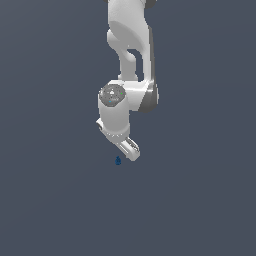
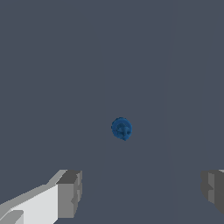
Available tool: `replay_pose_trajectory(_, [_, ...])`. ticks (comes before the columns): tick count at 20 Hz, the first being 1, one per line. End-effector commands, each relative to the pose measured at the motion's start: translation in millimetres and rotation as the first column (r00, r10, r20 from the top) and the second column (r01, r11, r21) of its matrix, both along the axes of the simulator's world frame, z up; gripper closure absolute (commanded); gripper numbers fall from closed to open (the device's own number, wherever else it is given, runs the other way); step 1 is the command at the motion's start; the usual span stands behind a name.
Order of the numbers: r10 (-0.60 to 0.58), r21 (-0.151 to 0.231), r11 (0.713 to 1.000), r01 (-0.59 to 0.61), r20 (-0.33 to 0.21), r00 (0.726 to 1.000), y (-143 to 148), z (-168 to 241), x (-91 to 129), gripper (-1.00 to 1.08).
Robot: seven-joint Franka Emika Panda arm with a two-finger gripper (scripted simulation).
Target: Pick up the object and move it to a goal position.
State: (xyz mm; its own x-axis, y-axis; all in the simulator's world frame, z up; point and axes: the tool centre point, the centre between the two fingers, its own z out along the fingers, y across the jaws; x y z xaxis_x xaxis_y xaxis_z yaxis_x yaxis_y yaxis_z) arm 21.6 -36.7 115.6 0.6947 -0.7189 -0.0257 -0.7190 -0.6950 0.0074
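- Exterior view: one white robot arm (image 1: pixel 127 60) hangs down from the top edge of the frame, and one small dark blue object (image 1: pixel 118 160) sits on the plain grey-blue ground (image 1: pixel 50 200).
- Count in that view: one arm, one claw, one object. The ground is flat and evenly coloured.
- Wrist view: the same single object (image 2: pixel 121 128) shows as a small round blue blob with a ribbed, uneven outline, seen roughly end-on.
- The claw (image 1: pixel 131 150) points down and slants toward the exterior view's right. The object lies just beside its tip, a little lower in the picture and toward the exterior view's left.
- Object and claw look apart in both views; a strip of bare ground (image 2: pixel 131 52) separates them in the wrist view.
- In the wrist view two fingers (image 2: pixel 70 193) show at the frame's edge, each with a grey pad. One is near one lower corner on a white body, and the other is cut off by the opposite edge.
- The claw (image 2: pixel 140 190) is spread wide, released, with a broad gap of bare ground between the pads.
- Nothing lies between the pads, and they touch nothing that can be seen. The object sits beyond the gap, roughly in line with its middle rather than inside it.
- In the exterior view the fingers are too small to make out separately, so the width of the opening is read from the wrist view alone.
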Motion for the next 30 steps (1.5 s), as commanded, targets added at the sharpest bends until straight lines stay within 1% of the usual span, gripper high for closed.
replay_pose_trajectory(1, [-0.074, -0.003, 0.997, 0.074, 0.002, 0.997, -1.6, -3.6, 2.6, -0.92])
replay_pose_trajectory(5, [-0.188, -0.006, 0.982, 0.188, 0.007, 0.982, -4.1, -9.2, 6.7, -0.92])
replay_pose_trajectory(10, [-0.313, -0.010, 0.950, 0.313, 0.013, 0.950, -7.1, -15.3, 11.1, -0.92])
replay_pose_trajectory(15, [-0.398, -0.012, 0.917, 0.399, 0.018, 0.917, -9.2, -19.6, 14.3, -0.92])
replay_pose_trajectory(19, [-0.441, -0.013, 0.897, 0.441, 0.021, 0.897, -10.3, -21.8, 15.9, -0.92])
replay_pose_trajectory(22, [-0.458, -0.013, 0.889, 0.459, 0.023, 0.888, -10.7, -22.7, 16.6, -0.92])
replay_pose_trajectory(30, [-0.461, -0.013, 0.887, 0.461, 0.023, 0.887, -10.8, -29.3, 16.4, -0.92])
